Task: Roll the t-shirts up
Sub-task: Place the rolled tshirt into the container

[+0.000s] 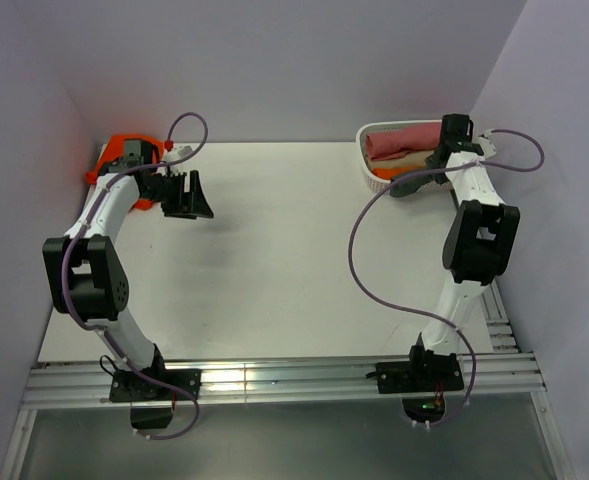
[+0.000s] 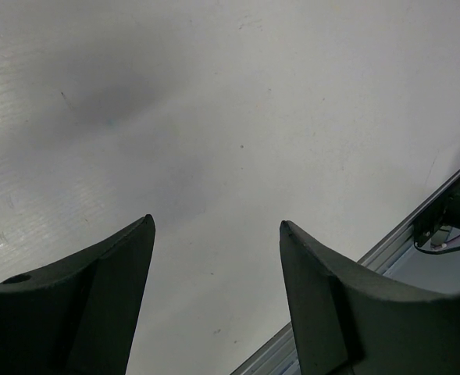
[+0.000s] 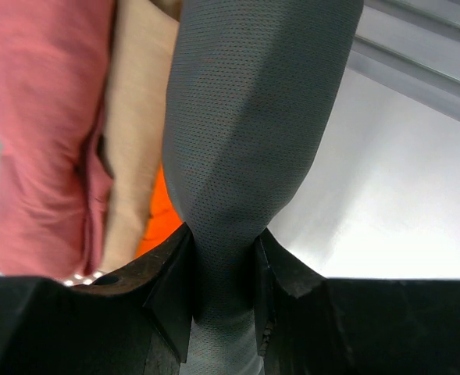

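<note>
The right pincer (image 3: 222, 266) is clamped narrow around the grey t-shirt (image 3: 245, 117). The shirt is bunched into a thick roll that stands out ahead of the fingertips, pinched to a waist where the jaws bite. I'd say the grip sits low on the roll so it can't unwind while it hangs.

Just to the pincer's left are a beige roll (image 3: 136, 117) and a pink roll (image 3: 42, 117), side by side, with a sliver of orange cloth (image 3: 163, 219) peeking out under them. They lie in the white basket (image 1: 366, 165), which the pincer hovers against at its near edge. That looks to me like a finished roll being put in with the others. Whether the grey cloth touches the beige one, I cannot tell.

The left pincer (image 2: 217, 225) is spread wide and holds nothing, with only bare counter (image 2: 237, 94) below and ahead of its fingers. The orange-red t-shirt (image 1: 124, 142) lies crumpled behind it, under the wrist, in the far corner. It has not been rolled, so I'd guess that arm is there to fetch it. It would have to turn back, since its open jaws face away from the cloth.
</note>
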`<state>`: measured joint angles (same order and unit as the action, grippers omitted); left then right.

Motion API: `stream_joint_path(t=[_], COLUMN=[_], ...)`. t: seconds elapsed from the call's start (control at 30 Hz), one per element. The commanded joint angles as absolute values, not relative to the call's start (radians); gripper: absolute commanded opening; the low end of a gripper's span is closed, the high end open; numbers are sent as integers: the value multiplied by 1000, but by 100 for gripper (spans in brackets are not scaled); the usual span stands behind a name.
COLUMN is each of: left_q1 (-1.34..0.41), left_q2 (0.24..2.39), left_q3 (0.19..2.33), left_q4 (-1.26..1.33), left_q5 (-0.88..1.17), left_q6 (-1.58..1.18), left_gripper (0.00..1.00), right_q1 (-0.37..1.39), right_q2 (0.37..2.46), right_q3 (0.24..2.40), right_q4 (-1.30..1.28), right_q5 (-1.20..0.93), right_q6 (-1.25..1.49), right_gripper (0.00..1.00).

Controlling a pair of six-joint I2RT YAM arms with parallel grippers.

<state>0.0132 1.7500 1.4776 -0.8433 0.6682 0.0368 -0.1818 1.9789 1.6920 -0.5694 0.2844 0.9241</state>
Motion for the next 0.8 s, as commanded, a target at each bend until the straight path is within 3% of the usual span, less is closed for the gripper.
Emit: stream_joint_path(t=[0.0, 0.43, 0.77], left_q1=[9, 8, -29], left_q2=[1756, 1784, 1801], left_q3=[1523, 1557, 1583], left_q4=[-833, -848, -847], left_q5=[666, 647, 649], left_q6=[35, 35, 25], left_gripper=[70, 70, 70], right_q1=[-190, -193, -195], right_q2=[2017, 2181, 2180], right_q3=[1781, 1919, 1807], right_q4=[-552, -551, -410], right_q5=[270, 227, 209], right_q6=[936, 968, 1090], right_gripper=[0, 0, 0])
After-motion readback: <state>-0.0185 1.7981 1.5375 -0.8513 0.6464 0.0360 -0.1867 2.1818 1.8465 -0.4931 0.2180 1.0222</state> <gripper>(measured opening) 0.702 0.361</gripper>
